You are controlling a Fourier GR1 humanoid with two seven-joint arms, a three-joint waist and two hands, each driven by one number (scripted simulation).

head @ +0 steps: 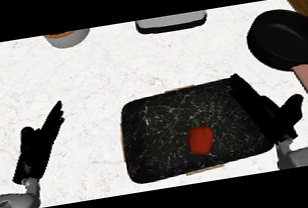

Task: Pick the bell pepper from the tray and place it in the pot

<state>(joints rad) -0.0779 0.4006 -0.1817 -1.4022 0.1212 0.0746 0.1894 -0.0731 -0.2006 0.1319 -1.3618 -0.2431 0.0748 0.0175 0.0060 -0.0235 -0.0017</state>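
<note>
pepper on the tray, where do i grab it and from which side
Take the pepper by its wide red middle, not the thin green stem pointing away from the robot. It lies flat on the tray, long axis front to back, so probably best from above with the right hand, the nearer one, fingers closing on its left and right sides.

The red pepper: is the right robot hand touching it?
Apart. The head view shows bare tray between the pepper and the right robot hand, which sits at the tray's right edge.
</note>
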